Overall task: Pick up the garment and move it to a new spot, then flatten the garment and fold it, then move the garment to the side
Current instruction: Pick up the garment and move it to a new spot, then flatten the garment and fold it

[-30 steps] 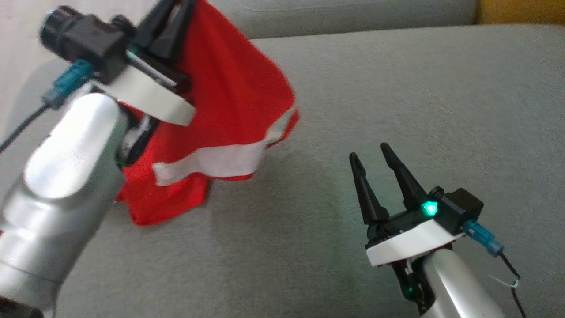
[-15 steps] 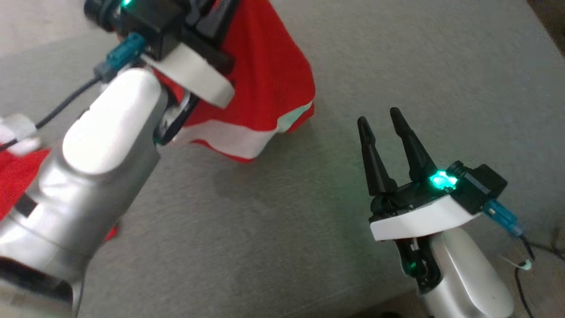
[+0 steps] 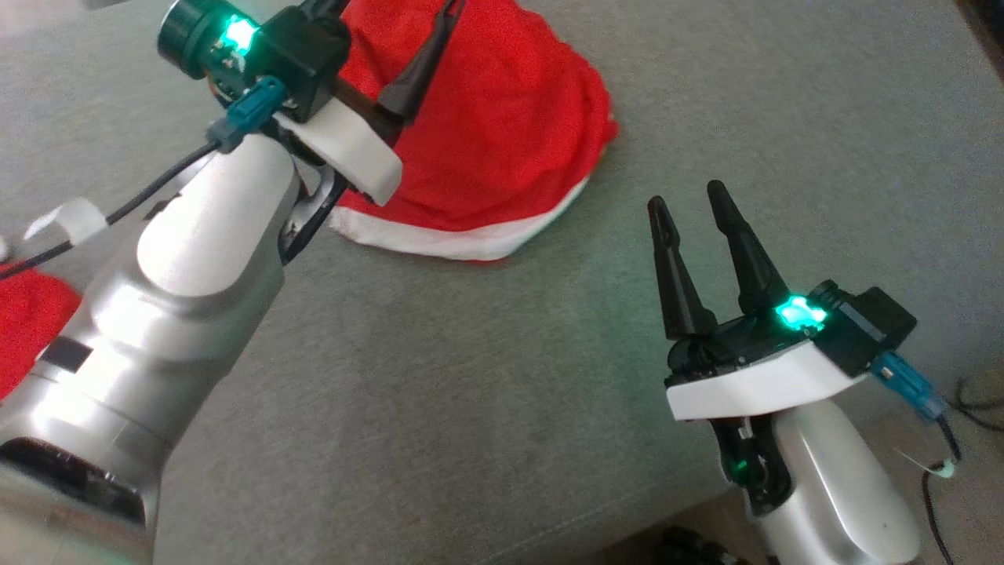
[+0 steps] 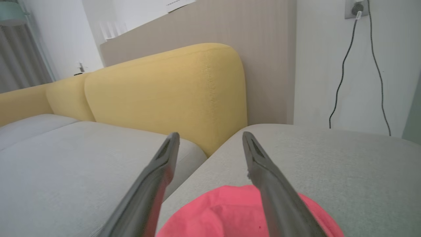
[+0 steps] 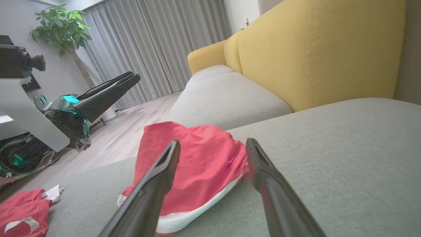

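The garment [image 3: 502,133], red with a white band, lies in a rumpled heap on the grey sofa seat [image 3: 471,377]. The left hand [image 4: 210,135] hangs over it with fingers spread wide and nothing between them. Whether a finger touches the cloth I cannot tell. The right hand [image 3: 686,196] is wide and empty too, near the heap but apart from it. The likeliest trouble is the heap itself. With hem and corners buried, a pinch may catch several layers at once, so the cloth would bunch instead of spreading flat. A finger dragged out low could also snag a fold and pull the garment askew. In the left wrist view it sits close to the gap between two cushions, where a loose edge might slip down. A second red cloth [image 5: 23,210] lies on the seat to the left of the heap and could be mistaken for it. Beyond are a yellow backrest [image 4: 164,89], grey curtains [image 5: 158,42], a plant [image 5: 59,23] and wood floor [image 5: 131,131].
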Controlling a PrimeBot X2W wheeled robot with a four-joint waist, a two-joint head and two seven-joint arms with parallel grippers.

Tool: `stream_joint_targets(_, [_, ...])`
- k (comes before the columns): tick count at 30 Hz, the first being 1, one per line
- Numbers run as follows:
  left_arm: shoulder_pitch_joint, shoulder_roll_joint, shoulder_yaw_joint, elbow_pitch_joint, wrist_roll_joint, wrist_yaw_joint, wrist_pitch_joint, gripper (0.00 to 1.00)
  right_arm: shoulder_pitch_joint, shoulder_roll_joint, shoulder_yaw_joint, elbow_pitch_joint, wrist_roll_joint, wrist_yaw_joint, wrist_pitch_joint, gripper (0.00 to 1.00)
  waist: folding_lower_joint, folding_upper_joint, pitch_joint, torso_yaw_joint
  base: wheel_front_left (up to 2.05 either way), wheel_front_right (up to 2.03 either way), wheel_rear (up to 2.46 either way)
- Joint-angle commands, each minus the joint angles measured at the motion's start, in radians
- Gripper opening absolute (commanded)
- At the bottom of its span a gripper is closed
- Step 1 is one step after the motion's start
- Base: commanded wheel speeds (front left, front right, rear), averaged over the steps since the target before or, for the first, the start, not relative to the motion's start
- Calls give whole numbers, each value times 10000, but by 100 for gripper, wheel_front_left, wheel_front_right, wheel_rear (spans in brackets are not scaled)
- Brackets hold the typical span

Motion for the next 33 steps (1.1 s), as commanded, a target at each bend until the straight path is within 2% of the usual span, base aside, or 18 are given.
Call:
stream_joint_targets(1, [-278, 246, 368, -158, -118, -12, -169, 100, -224, -6, 134, -241, -145, -7, -107, 100, -1, 0, -269, 513, 0, 0, 0])
stream_joint_targets(5, [-27, 352, 478, -96, -97, 151, -440, 100, -149, -6, -43, -84, -365, -7, -107, 100, -1, 0, -658, 1224, 0, 0, 0])
stream_joint_targets(10, [614, 709, 863, -312, -195, 619, -601, 100, 39, -6, -295, 138, -602, -7, -107, 100, -1, 0, -1193, 2180, 0, 0, 0])
stream_joint_targets(15, [1971, 1299, 1199, -996, -258, 1211, -658, 100, 319, -6, -408, 383, -785, -7, -107, 100, -1, 0, -1692, 2932, 0, 0, 0])
stream_joint_targets(18, [3192, 1543, 1535, -1657, -397, 1770, -669, 100, 533, -6, -514, 498, -826, -7, -107, 100, -1, 0, -1977, 3312, 0, 0, 0])
stream_joint_targets(24, [5938, 1761, 2436, -3347, -468, 2842, -673, 100, 890, -6, -580, 704, -923, -7, -107, 100, -1, 0, -2327, 3770, 0, 0, 0])
stream_joint_targets(25, [5938, 1761, 2436, -3347, -468, 2842, -673, 100, 890, -6, -580, 704, -923, -7, -107, 100, -1, 0, -2327, 3770, 0, 0, 0])
stream_joint_targets(29, [7286, 1713, 3032, -4198, -142, 3344, -674, 100, 974, -6, -567, 757, -999, -7, -107, 100, -1, 0, -2395, 3893, 0, 0, 0])
stream_joint_targets(33, [8018, 1394, 3643, -4965, 222, 3426, -675, 100, 989, -6, -638, 755, -1093, -7, -107, 100, -1, 0, -2360, 4017, 0, 0, 0])
